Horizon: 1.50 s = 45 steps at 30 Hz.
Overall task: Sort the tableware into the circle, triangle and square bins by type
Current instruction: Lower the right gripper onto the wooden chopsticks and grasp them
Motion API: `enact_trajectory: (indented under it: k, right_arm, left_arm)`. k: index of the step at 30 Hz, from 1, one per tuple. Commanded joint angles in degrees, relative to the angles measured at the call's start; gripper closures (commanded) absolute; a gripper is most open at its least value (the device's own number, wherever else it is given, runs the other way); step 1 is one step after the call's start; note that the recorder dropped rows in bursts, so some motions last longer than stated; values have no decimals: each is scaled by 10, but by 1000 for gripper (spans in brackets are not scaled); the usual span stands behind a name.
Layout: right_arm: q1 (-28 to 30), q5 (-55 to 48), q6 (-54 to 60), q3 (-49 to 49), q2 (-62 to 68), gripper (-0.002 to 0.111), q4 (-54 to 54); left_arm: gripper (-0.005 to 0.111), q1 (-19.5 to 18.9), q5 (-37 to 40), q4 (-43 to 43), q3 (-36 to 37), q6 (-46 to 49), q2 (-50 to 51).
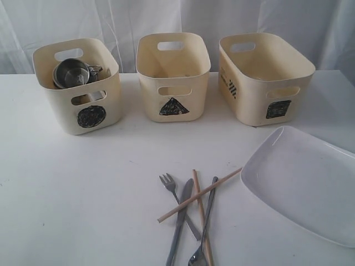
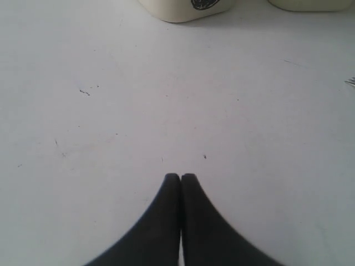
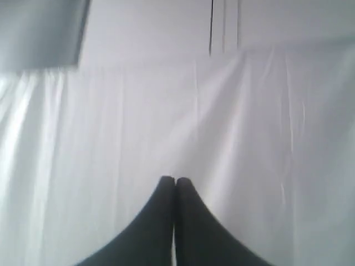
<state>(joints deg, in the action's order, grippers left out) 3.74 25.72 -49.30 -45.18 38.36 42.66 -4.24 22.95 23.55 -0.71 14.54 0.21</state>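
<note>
The tabletop (image 1: pixel 83 188) lies open on the left and between the bins (image 1: pixel 150 105) and the crossed cutlery (image 1: pixel 198 194). The plate (image 1: pixel 305 177) blocks the right front; a steel mug (image 1: pixel 71 73) crowds the circle bin (image 1: pixel 58 108).

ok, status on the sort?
Left gripper shut over table; right gripper shut, facing curtain. Steel mug in circle bin. Cutlery, chopsticks, plate on table, unsorted. Nothing blocking.

Three cream tubs in a row at the back of the bench (image 1: pixel 83 183), circle bin (image 1: pixel 61 111) holding a tilted steel mug (image 1: pixel 72 73), triangle bin (image 1: pixel 150 94) in the middle, square bin (image 1: pixel 249 97) at right, fork (image 1: pixel 167 180), knife (image 1: pixel 177 230), spoon (image 1: pixel 196 257) and two crossed chopsticks (image 1: pixel 222 180) heaped in front, white plate (image 1: pixel 305 183) flat beside them
</note>
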Motion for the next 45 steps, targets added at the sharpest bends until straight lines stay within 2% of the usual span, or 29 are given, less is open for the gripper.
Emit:
enact_trajectory:
  k: [1, 5, 7, 12, 18, 20, 26, 31, 34, 37, 42, 45]
  right_arm:
    - [3, -183, -68, -21, 195, 108, 144]
    - [0, -339, -88, -20, 301, 108, 108]
    - [-13, -418, -28, -20, 318, 108, 69]
    - [-39, -629, 348, -20, 326, 108, -199]
    - [-55, -844, 659, -20, 303, 108, -538]
    - [-79, -875, 713, -22, 297, 108, -609]
    - [-179, -934, 717, -83, 344, 108, -596]
    - [-228, -957, 833, -232, 512, 108, -597]
    - [-240, -957, 927, -329, 625, 108, -597]
    - [-247, -957, 1045, -382, 696, 108, -598]
    - [-248, -957, 1139, -394, 748, 108, -597]
    - [-248, -957, 1140, -394, 763, 108, -597]
  left_arm:
    - [107, -3, 18, 0, 6, 3, -2]
    - [107, -3, 18, 0, 6, 3, -2]
    - [107, -3, 18, 0, 6, 3, -2]
    - [107, -3, 18, 0, 6, 3, -2]
    - [107, -3, 18, 0, 6, 3, -2]
    - [107, -3, 18, 0, 6, 3, -2]
    - [107, -3, 18, 0, 6, 3, -2]
    - [107, -3, 18, 0, 6, 3, -2]
    - [107, -3, 18, 0, 6, 3, -2]
    - [107, -3, 17, 0, 6, 3, -2]
    - [107, -3, 17, 0, 6, 4, -2]
    - [107, -3, 17, 0, 6, 4, -2]
